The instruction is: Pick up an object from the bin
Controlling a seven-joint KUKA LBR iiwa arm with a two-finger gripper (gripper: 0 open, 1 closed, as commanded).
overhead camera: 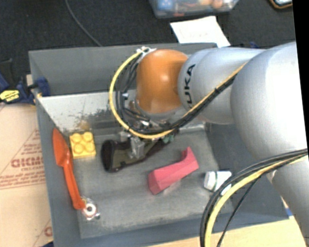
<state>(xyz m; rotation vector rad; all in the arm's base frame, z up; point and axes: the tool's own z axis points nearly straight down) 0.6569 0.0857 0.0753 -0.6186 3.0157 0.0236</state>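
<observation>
Camera view: gripper [136,147] is seen over a dark object [113,156] at the middle of the bin [147,210].
Whether it is spread or pressed together cannot be told, as it is masked by the orange cover [158,81]; the dark object's right end is hidden beneath it.

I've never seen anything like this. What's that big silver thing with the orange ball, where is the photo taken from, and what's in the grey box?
The big silver shape is a robot arm, reaching in from the right; the orange ball is a cover on its wrist, with cables looped around. The single camera looks down on the grey metal bin from above, slightly sideways. In the bin lie a yellow studded block, a long orange tool, a pink wedge and a small white-and-green item. The arm's tip sits over a dark object in the middle; whether it grips it, I cannot tell.
</observation>
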